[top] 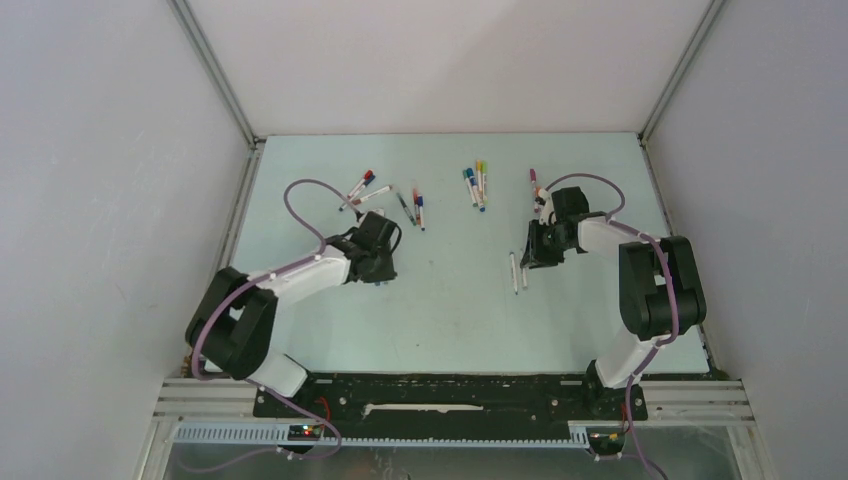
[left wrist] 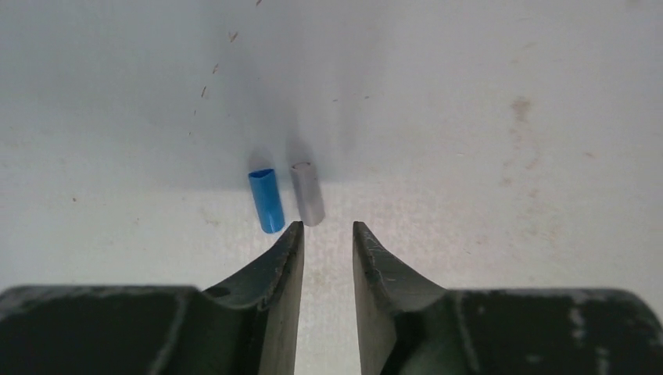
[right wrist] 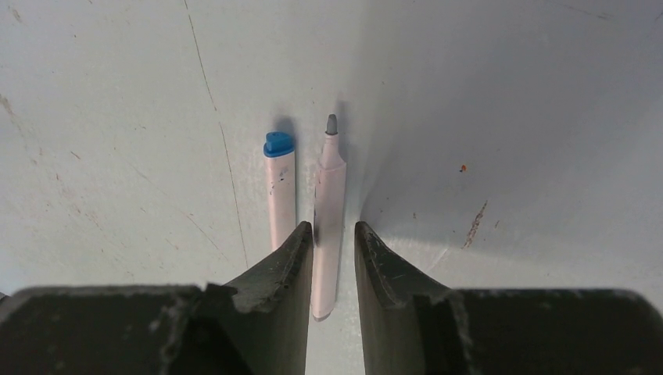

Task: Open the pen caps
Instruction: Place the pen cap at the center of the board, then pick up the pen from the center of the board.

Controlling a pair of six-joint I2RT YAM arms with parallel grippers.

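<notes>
Overhead, capped pens [top: 474, 186] lie scattered across the upper half of the pale counter [top: 450, 310], inside a white-walled booth, while both arms reach inward. Under the left claw [left wrist: 327, 228], spread a little and holding nothing, a blue cap [left wrist: 266, 200] and grey cap [left wrist: 308, 193] lie side by side (probably parked here). At the right claw [right wrist: 333, 228], jaws slightly apart straddle an uncapped pen [right wrist: 328, 211]; beside it lies a blue-ended pen [right wrist: 280, 187].

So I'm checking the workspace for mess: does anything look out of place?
Nothing damaged or spilled. Two loose caps, blue cap and grey cap, lie side by side off their pens, as the task intends.
</notes>
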